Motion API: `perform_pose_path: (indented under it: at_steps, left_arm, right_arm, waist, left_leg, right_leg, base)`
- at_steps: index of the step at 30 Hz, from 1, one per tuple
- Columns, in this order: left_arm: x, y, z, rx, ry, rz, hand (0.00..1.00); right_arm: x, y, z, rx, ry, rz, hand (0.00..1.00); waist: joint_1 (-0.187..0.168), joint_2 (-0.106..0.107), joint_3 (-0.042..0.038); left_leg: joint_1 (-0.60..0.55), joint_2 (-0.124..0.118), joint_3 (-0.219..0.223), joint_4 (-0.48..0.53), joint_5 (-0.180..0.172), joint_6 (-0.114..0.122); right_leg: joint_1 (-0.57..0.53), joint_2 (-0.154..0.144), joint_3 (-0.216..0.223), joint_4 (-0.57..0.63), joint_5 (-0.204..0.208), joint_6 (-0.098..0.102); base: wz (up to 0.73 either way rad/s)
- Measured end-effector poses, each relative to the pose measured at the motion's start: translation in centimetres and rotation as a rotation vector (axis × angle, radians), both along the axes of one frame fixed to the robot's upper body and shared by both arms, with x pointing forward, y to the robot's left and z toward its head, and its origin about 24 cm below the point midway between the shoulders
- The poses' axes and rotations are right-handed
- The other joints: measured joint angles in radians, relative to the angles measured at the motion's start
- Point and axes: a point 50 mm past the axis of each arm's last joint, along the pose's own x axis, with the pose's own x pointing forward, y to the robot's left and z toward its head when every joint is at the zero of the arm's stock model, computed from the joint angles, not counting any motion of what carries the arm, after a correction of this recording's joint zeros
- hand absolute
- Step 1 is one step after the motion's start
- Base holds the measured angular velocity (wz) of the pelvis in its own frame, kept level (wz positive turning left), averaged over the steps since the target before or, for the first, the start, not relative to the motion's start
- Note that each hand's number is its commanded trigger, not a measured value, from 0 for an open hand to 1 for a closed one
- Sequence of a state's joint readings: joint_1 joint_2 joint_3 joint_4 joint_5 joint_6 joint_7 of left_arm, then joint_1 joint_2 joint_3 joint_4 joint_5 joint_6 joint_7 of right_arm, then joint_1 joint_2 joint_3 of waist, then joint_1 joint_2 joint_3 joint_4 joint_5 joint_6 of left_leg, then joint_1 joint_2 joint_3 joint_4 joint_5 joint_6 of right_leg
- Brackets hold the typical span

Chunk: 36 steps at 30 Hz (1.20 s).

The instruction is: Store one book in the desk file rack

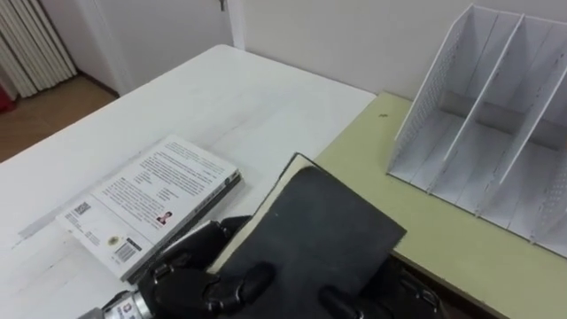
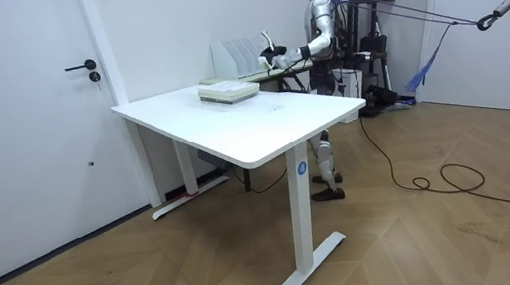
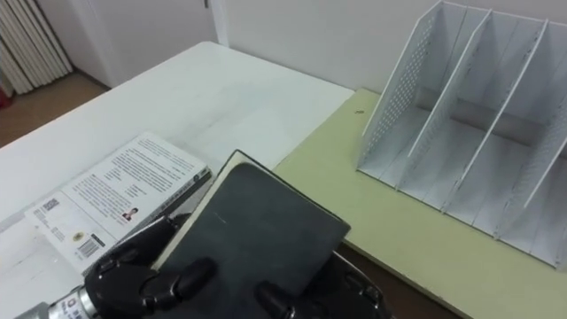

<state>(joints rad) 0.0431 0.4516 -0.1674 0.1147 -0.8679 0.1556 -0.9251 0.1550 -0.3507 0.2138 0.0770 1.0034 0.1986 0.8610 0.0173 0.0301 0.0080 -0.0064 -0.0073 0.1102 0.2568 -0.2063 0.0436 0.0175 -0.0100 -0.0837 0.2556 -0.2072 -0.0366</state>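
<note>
Tabletop point(image 1: 257, 97): left hand point(image 1: 182, 285) grips book point(image 1: 323, 226) (black).

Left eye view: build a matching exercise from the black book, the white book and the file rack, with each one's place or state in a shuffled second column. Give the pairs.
Things
1. black book
2. white book
3. file rack

Places and states
A. stands on the green desk, visible slots empty
B. lies flat on the white table
C. held tilted by the left hand

Pairs: 1-C, 2-B, 3-A
</note>
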Motion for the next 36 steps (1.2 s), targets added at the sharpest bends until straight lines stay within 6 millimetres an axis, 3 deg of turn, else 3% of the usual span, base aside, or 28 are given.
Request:
perform_pose_path:
  at_steps: [6,20,21,22,23,30,36]
  left_arm:
    - [-0.2,-0.2,-0.2,0.002,0.017,-0.04,1.0]
    - [-0.3,-0.2,-0.4,0.002,0.031,-0.043,1.0]
    - [-0.3,-0.1,-0.4,0.003,0.033,-0.042,0.36]
    - [-0.3,-0.1,-0.7,0.002,0.046,-0.038,0.12]
    - [-0.4,0.0,-0.9,0.001,0.057,-0.035,0.0]
    - [-0.6,0.9,-2.2,0.025,0.122,0.02,0.0]
    - [-1.2,2.1,-3.3,0.129,0.152,0.07,0.0]
  right_arm:
    - [0.3,0.1,0.1,-0.022,-0.015,0.009,1.0]
    - [0.3,0.1,0.1,-0.025,-0.012,0.007,1.0]
    - [0.3,0.1,0.1,-0.027,-0.011,0.006,1.0]
    - [0.3,0.2,0.0,-0.03,-0.007,0.005,1.0]
    - [0.2,0.2,-0.1,-0.037,0.002,0.0,1.0]
    - [0.4,-0.7,0.0,-0.07,0.009,-0.041,1.0]
    - [1.3,-3.3,0.9,-0.181,-0.046,-0.143,1.0]
  waist:
    - [0.004,0.007,-0.0058]
    - [0.012,0.001,0.0018]
    - [0.012,0.001,0.0022]
    - [0.01,0.0,0.0023]
    - [0.011,0.0,0.0024]
    - [0.009,0.001,0.0016]
    - [-0.014,-0.005,-0.0019]
  left_leg:
    - [0.005,0.001,0.0,0.0,0.0,0.0]
    - [0.016,0.001,0.0,-0.002,0.0,0.0]
    - [0.016,0.001,0.0,-0.003,0.0,0.0]
    - [0.016,0.001,0.0,-0.003,0.0,0.0]
    - [0.016,0.0,0.0,-0.003,0.0,0.0]
    - [0.017,0.0,0.0,-0.004,0.0,0.0]
    - [0.019,-0.001,0.007,-0.007,0.0,0.0]
  right_leg:
    - [0.004,0.0,0.0,0.002,0.0,0.0]
    - [0.016,0.0,-0.001,-0.001,0.0,0.0]
    - [0.016,0.0,-0.001,-0.002,0.0,0.0]
    - [0.017,0.0,-0.001,-0.003,0.0,0.0]
    - [0.017,0.0,0.0,-0.003,0.0,0.0]
    - [0.017,-0.001,0.0,-0.001,-0.001,0.0]
    - [0.009,-0.001,0.002,0.003,-0.002,0.001]
  base:
    - [0.0]
    - [0.0]
    - [0.0]
    - [0.0]
    - [0.0]
    - [0.0]
    - [-0.01]
